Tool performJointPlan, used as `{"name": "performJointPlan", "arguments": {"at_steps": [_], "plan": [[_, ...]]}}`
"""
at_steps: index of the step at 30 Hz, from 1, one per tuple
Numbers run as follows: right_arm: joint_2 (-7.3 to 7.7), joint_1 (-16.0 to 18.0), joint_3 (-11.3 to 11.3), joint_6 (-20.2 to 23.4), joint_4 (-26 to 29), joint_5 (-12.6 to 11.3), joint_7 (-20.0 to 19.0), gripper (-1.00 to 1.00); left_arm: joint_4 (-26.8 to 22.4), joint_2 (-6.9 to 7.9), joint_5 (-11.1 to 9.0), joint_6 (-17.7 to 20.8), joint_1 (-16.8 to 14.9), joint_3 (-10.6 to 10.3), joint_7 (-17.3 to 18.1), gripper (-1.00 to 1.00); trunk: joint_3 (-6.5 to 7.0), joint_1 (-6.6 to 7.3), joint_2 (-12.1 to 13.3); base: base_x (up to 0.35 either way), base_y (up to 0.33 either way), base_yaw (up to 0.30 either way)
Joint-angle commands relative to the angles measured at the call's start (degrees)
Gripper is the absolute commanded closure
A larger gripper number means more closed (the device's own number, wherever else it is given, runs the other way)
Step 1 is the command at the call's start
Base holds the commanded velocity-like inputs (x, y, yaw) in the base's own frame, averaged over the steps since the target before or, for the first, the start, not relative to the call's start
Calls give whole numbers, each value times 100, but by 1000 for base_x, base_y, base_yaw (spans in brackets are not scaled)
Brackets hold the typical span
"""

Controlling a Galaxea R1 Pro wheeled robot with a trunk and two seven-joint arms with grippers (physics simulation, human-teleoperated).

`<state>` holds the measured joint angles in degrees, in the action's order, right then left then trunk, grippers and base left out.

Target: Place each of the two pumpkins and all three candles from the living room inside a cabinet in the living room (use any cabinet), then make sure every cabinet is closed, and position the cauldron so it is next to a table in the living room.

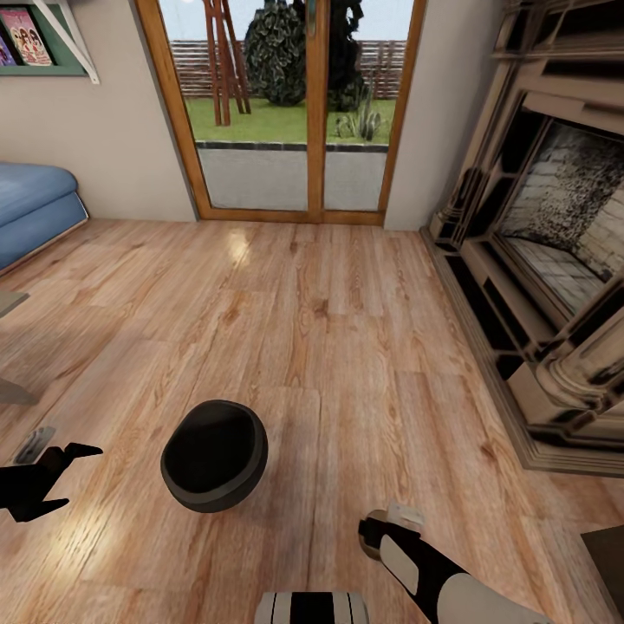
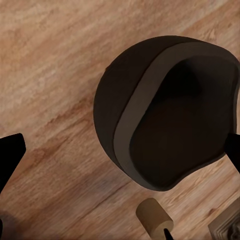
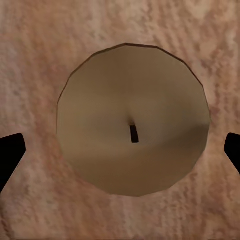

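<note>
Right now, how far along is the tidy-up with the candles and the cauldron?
Nothing looks finished. A candle stands upright on the wood floor, directly under the open right end effector, so picking it up seems in hand. The cauldron sits on the floor beside the open left end effector; only a table corner shows at the view's left edge. Storing the candle and placing the cauldron remain.
</note>
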<state>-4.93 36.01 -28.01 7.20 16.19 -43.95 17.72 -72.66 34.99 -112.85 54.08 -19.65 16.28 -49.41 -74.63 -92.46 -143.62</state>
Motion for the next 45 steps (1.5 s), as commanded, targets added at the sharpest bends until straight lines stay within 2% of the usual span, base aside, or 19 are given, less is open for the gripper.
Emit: {"name": "performJointPlan", "arguments": {"at_steps": [1, 4, 8, 18, 23, 38, 42, 45], "plan": [[9, 2, -47, 14, 11, -31, 23, -100, -3, -1, -53, 13, -4, 7, -60, -100, -4, 1, -2, 0, 0, 0], [15, 2, -47, -12, 8, -33, -2, -100, -3, -1, -53, 13, -4, 7, -60, -100, -4, 1, -2, 0, 0, 0], [18, 2, -46, -23, 7, -34, -12, -100, -1, -1, -53, 14, -4, 7, -60, -100, -93, -9, -7, 0, 0, 0], [27, 2, -46, -91, 4, -42, -14, -100, -1, -1, -53, 15, -4, 7, -58, -100, -93, -9, -7, 0, 0, 0], [35, 2, -45, -108, 7, -43, -14, -100, -2, -1, -53, 14, -4, 7, -59, -100, -204, -22, -14, 0, 0, 0], [36, 2, -46, -201, 1, -43, -14, -100, 2, -1, -53, 14, -4, 7, -55, -100, -337, -38, -22, 0, 0, 0], [28, 2, -46, -201, 1, -43, -14, -100, -2, -1, -53, 13, -4, 7, -53, -100, -425, -48, -27, 0, 0, 0], [23, 2, -46, -201, 2, -43, -14, -100, 2, -1, -53, 15, -4, 7, -52, -100, -425, -48, -27, 0, 0, 0]]}}
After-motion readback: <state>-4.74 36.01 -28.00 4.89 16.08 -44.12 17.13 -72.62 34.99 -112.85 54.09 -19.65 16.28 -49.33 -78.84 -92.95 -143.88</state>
